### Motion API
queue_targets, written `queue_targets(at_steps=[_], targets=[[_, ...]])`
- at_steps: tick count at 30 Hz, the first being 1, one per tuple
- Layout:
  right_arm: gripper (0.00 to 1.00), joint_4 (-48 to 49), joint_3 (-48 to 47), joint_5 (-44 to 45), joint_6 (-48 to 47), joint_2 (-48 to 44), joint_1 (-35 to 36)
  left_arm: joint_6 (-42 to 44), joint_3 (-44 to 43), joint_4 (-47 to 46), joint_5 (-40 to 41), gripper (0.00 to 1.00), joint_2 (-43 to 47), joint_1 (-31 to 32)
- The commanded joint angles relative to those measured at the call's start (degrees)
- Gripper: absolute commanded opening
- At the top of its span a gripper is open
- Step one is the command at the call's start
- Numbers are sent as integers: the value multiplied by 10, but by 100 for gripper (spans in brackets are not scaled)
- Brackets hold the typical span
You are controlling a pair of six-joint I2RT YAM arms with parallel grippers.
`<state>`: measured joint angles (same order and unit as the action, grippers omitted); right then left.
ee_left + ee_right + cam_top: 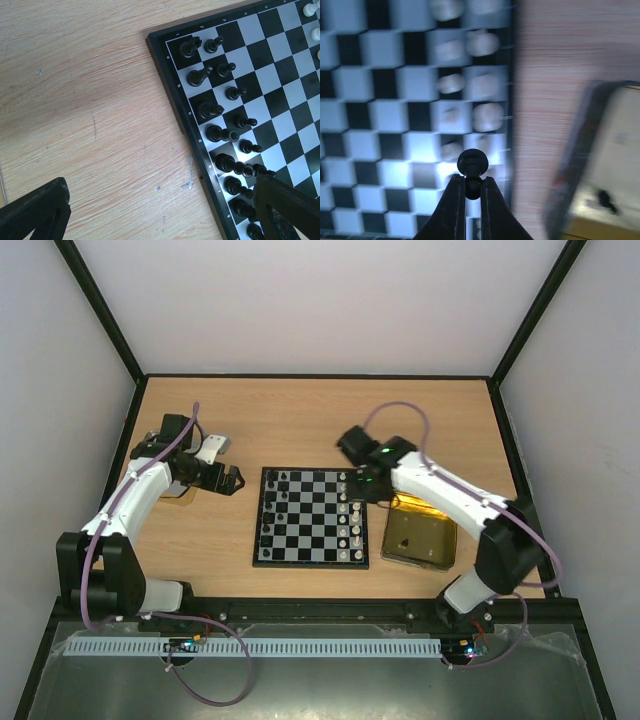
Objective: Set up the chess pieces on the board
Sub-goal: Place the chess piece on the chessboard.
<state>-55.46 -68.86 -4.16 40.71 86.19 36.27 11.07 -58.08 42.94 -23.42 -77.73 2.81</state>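
Two arms reach over a wooden table (300, 420) toward a small chess board (310, 520) at its centre, seen from above. Black pieces (272, 510) stand in two files along the board's 9 o'clock edge. White pieces (352, 525) line its 3 o'clock edge.

At the board's 1 o'clock corner, the right gripper (350, 480) hangs above the white files. Its wrist camera shows the fingers (455, 200) pressed together on one dark piece, probably a pawn (472, 161). They pinch it by its head, and its round base shows past the fingertips. Below it the white pieces are blurred. A gold tin (415, 535) lies on the table just beside the board at 4 o'clock, within easy reach of this arm. It looks like the place loose pieces are drawn from. A dark speck inside it may be another piece, but it is too blurred to tell.

Off the board at 10 o'clock, the left gripper (232, 480) hovers over bare wood with its jaws spread wide and nothing between them. Its camera looks down on the black files, so it seems parked clear of the working arm.

Most squares on both sides look filled. The dark piece is over the white side, so it likely needs carrying across to 9 o'clock. The crowded neighbours there could easily be knocked over.
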Motion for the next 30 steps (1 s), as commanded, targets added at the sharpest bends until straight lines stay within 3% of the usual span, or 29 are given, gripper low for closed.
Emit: queue_targets(at_steps=[1, 6, 14, 26, 30], targets=[[2, -49, -103, 17, 17, 93, 129, -3, 7, 5, 0, 99, -3, -6], [2, -58, -212, -10, -13, 220, 226, -3, 7, 4, 0, 99, -1, -7], [2, -48, -315, -62, -41, 348, 289, -4, 9, 1, 2, 99, 8, -8], [3, -38, -316, -68, -41, 379, 294, -5, 10, 1, 3, 99, 15, -8], [9, -40, -318, -66, -41, 377, 294, -4, 10, 1, 2, 99, 15, -8]])
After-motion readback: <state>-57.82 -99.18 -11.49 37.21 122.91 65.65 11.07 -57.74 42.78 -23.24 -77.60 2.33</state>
